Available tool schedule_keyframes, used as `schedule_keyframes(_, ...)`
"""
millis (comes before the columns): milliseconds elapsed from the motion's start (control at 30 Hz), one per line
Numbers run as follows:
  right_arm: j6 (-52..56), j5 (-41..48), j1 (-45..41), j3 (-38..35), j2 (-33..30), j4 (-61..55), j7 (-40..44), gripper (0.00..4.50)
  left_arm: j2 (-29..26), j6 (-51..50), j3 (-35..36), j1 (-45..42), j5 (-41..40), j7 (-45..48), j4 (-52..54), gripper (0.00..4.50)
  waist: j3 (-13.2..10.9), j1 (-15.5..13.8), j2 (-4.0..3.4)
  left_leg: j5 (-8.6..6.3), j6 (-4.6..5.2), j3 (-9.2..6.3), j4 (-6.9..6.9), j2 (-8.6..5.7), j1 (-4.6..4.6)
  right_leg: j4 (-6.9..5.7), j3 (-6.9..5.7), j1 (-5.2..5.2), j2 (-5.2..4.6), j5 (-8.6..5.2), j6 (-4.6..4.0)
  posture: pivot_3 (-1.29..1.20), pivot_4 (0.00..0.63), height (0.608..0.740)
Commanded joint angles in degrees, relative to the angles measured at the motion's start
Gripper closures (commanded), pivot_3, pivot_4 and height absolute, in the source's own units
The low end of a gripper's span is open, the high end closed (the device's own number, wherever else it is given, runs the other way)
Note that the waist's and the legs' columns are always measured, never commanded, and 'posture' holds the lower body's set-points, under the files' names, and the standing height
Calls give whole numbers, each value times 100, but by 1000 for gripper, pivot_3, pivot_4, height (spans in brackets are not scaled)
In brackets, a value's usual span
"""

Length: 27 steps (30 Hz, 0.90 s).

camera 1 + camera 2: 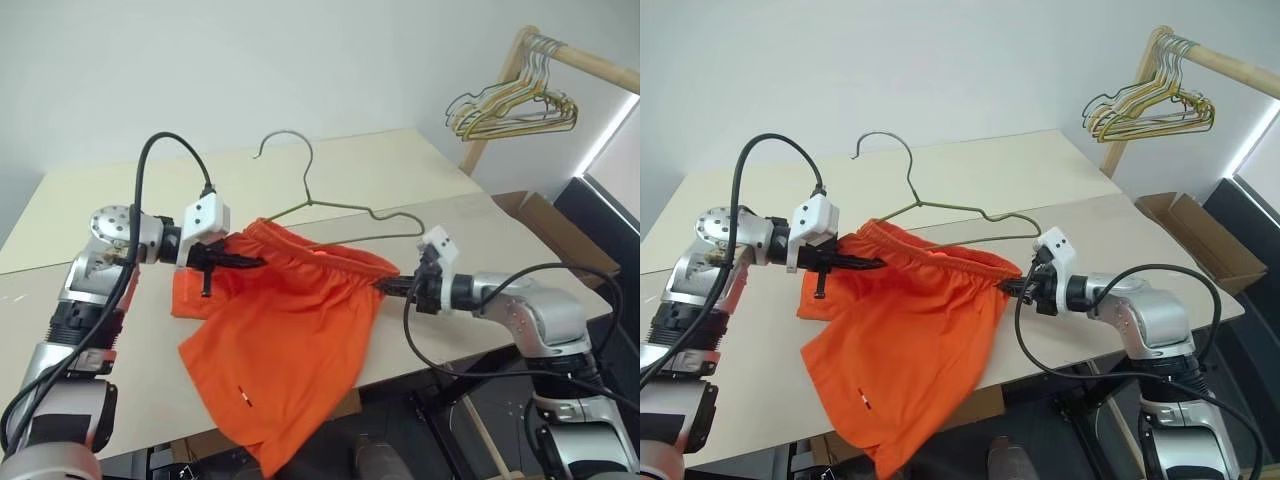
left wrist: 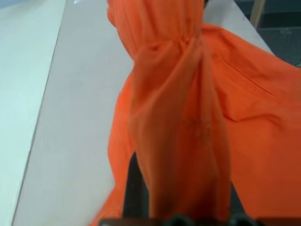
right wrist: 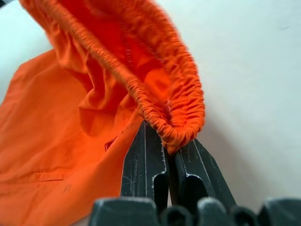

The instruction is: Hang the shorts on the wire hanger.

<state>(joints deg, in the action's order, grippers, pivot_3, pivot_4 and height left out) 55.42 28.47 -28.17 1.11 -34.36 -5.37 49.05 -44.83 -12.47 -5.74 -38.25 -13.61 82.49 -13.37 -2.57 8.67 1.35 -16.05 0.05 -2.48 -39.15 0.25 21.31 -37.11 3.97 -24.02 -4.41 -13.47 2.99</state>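
The bright orange shorts [image 1: 290, 340] hang stretched by their gathered waistband between my two grippers, with the legs draping down over the table's front edge. My left gripper [image 1: 245, 263] is shut on the left end of the waistband, and bunched fabric [image 2: 178, 117] covers its fingers. On the right end, my right gripper [image 1: 385, 287] is shut; the right wrist view has its black fingers [image 3: 143, 160] pinching the elastic rim [image 3: 178, 94]. The thin wire hanger [image 1: 311, 180] is held up above the table, partly inside the waistband, its hook pointing away from me.
The shorts and hanger are over a beige table [image 1: 100, 200]. A wooden rack [image 1: 590, 60] at the far right carries a bunch of gold and green hangers [image 1: 515, 110]. An open cardboard box [image 1: 545, 215] sits on the floor beyond the table's right end.
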Motion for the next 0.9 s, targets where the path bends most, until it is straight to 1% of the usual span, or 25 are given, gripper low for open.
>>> schedule_keyframes(33, -253, -8, -179, -210, -371, 84, 213, 4473, -262, 14, 231, 19, -165, 127, 244, 4500, 0, -7, 0, 0, 0, 1, 0, 0, 0, 1, 0, 0, 0, 0, 0, -95, 0, 740)
schedule_keyframes(167, -642, -142, -281, -95, -884, 343, 752, 4473, -444, 11, 280, 173, -122, 99, 296, 4500, 0, -21, 0, 0, 0, 2, -1, -4, 0, 4, 0, 3, -4, -1, 2, -71, 0, 740)
schedule_keyframes(367, -1197, -415, -632, 223, -1417, 1020, 1478, 4473, -565, -138, 428, 484, -265, -79, 604, 4500, 0, -46, 0, 0, 0, 5, -1, -4, -1, 5, -1, 4, -2, -1, 3, -29, 0, 740)
schedule_keyframes(533, -1545, -552, -980, 437, -1555, 1410, 1913, 4473, -768, -225, 416, 816, -202, -303, 887, 4500, 0, -95, 0, 0, 1, 4, -1, -3, -2, 5, 1, 0, -1, -1, 2, -9, 0, 740)
schedule_keyframes(733, -1805, -613, -1212, 544, -1722, 1351, 2376, 4473, -941, -167, 258, 925, -28, -480, 927, 4500, 0, -298, 0, 0, 0, 30, -1, -4, -2, 6, 1, 0, -3, -1, 2, -6, 0, 740)
schedule_keyframes(900, -1781, -558, -1353, 535, -1742, 1115, 2554, 4473, -902, 8, 57, 863, 169, -551, 829, 4500, 0, -446, 0, 0, 0, 54, -2, -4, -5, 10, -1, -2, -1, -1, 2, -21, 0, 740)
